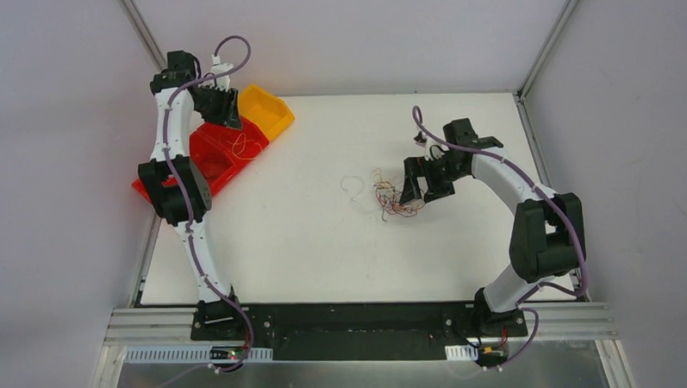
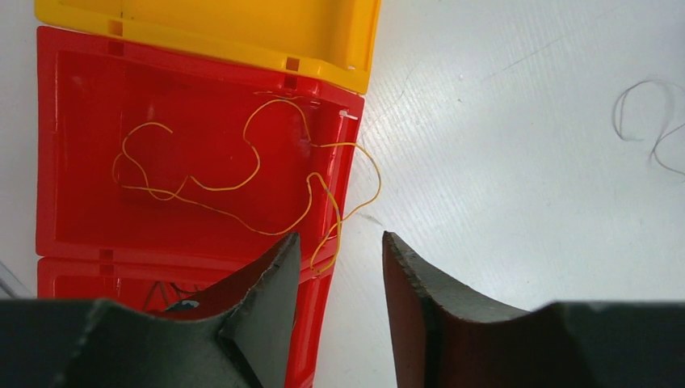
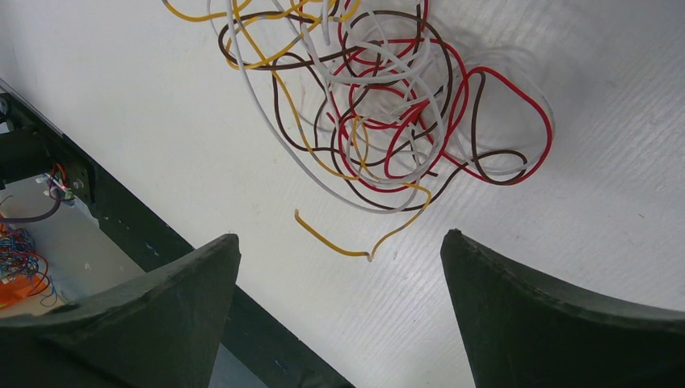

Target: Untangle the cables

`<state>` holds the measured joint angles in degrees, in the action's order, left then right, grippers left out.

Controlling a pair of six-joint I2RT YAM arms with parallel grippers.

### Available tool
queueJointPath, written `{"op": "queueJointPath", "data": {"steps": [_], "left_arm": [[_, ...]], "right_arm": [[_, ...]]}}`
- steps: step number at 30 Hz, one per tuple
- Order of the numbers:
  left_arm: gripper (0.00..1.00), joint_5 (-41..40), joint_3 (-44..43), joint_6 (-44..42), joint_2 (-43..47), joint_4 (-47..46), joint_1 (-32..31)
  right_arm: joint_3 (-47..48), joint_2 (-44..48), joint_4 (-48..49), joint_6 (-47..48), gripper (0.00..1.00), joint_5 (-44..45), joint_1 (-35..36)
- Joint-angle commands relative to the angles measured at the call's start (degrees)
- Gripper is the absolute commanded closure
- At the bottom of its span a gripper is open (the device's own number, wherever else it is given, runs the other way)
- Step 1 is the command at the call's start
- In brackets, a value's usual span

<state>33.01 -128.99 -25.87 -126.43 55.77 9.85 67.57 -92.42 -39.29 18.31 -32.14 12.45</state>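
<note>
Left gripper: fingers narrowly parted, empty, over wall of red plastic bin; one thin yellow wire inside, draped over that wall. Right gripper: fingers wide apart, empty, above one ball of red, white, brown, yellow cables on white table. One loose white strand beside it.

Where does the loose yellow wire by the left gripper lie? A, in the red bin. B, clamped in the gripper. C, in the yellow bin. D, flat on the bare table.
A: the yellow wire lies curled on the floor of the red bin, with one loop draped over its rim, and the left gripper is open above it.
</note>
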Motion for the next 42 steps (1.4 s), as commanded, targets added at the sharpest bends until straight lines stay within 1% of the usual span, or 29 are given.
{"op": "queueJointPath", "data": {"steps": [1, 3, 6, 8, 9, 11, 14, 16, 19, 20, 23, 26, 29, 32, 34, 38, 42], "left_arm": [[0.61, -3.8, 0.7, -3.4, -0.8, 1.5, -0.2], [0.6, -4.7, 1.7, -4.3, -1.0, 1.5, -0.5], [0.54, -5.4, 2.8, -5.1, -1.5, 1.5, -1.0], [0.53, -5.7, 3.0, -5.1, -2.0, 1.5, -1.1], [0.54, -5.9, 3.0, -5.1, -2.1, 1.5, -1.2], [0.59, -6.7, 2.8, -5.1, -2.8, 1.5, -1.4], [0.62, -7.1, 2.2, -5.1, -3.8, 1.5, -1.4], [0.73, -6.9, 1.3, -4.7, -4.6, 1.5, -1.6], [0.98, -7.9, -2.3, -2.1, -6.5, 1.4, -1.3], [1.0, -8.7, -4.0, -0.4, -7.3, 1.1, -1.2], [1.0, -13.2, -7.1, 2.2, -8.7, -2.5, -1.1], [1.0, -20.8, -6.8, 2.8, -8.8, -9.5, -1.1], [1.0, -26.8, -6.8, 1.7, -9.4, -15.4, -1.1], [1.0, -30.6, -6.8, -0.2, -10.5, -18.1, -1.4], [1.0, -31.9, -5.1, -2.1, -10.5, -19.4, -1.8], [1.0, -32.2, 1.0, -5.3, -9.2, -22.5, -2.8], [1.0, -32.1, 4.5, -7.2, -9.2, -23.8, -3.7]], "right_arm": [[0.7, 1.6, -0.9, 0.3, 0.01, -0.3, -0.5], [1.0, 1.2, -0.9, 0.0, 0.01, -0.3, -0.5], [1.7, 0.6, -0.8, -0.2, 0.01, -0.2, -0.4], [1.9, 0.3, -0.9, -0.3, 0.01, -0.3, -0.5], [2.0, 0.2, -0.8, -0.3, 0.01, -0.2, -0.4], [2.2, 0.1, -0.9, -0.3, 0.01, -0.2, -0.5], [2.4, -0.3, -0.8, -0.2, 0.01, -0.2, -0.5], [2.7, -0.5, -0.8, -0.3, 0.01, -0.1, -0.6], [3.0, -0.9, -0.8, -0.5, 0.01, -0.1, -0.6], [3.1, -1.0, -0.8, -0.6, 0.01, -0.1, -0.6], [3.4, -1.5, -0.8, -0.8, 0.01, -0.2, -0.6], [3.8, -1.7, -0.8, -1.0, 0.01, -0.1, -0.5], [3.8, -1.6, -0.6, -1.1, 0.01, 0.1, -0.6], [3.7, -1.7, -0.7, -1.2, 0.01, 0.3, -0.5], [3.6, -1.7, -0.7, -1.2, 0.01, 0.3, -0.6], [3.4, -1.8, -0.6, -1.2, 0.01, 0.4, -0.7], [3.3, -1.9, -0.6, -1.1, 0.01, 0.2, -0.7]]}}
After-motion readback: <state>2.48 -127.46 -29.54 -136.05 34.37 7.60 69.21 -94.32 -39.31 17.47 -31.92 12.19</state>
